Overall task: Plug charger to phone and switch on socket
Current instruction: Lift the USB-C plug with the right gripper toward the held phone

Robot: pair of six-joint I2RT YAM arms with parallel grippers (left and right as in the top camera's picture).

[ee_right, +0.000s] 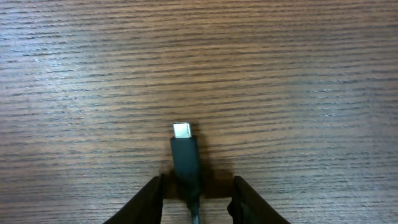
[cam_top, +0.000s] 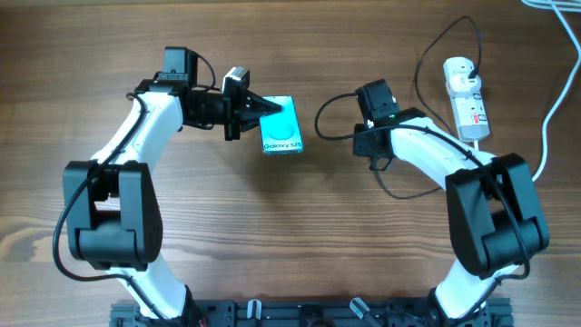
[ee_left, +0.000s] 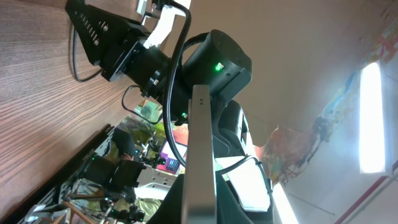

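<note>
- The right gripper is closing on the charger. Its two dark fingers sit on either side of the black plug body. The small silvery USB-C-type tip sticks out ahead of them, just above the wooden table, and casts a shadow on the grain.
- The left gripper is rolled on its side and pinches the phone by its left edge. The wrist camera sees the phone edge-on, as a thin grey slab rising up the middle of the view. The black right arm with its green light is beyond it.
- From overhead, the phone's bright teal screen faces up and reads "Galaxy S25" under a round blob. It lies left of centre, well apart from the charger tip, with bare wood between the two grippers.
- The charger's thin black cable loops out on the near side of the right wrist. It also runs up and back in a wide arc to the far right.
- At the far right lies the socket, a white power strip with red marks. Its printing is too small to read. The black cable ends at its far end.
- A thick white cord curves along the right edge of the table.
</note>
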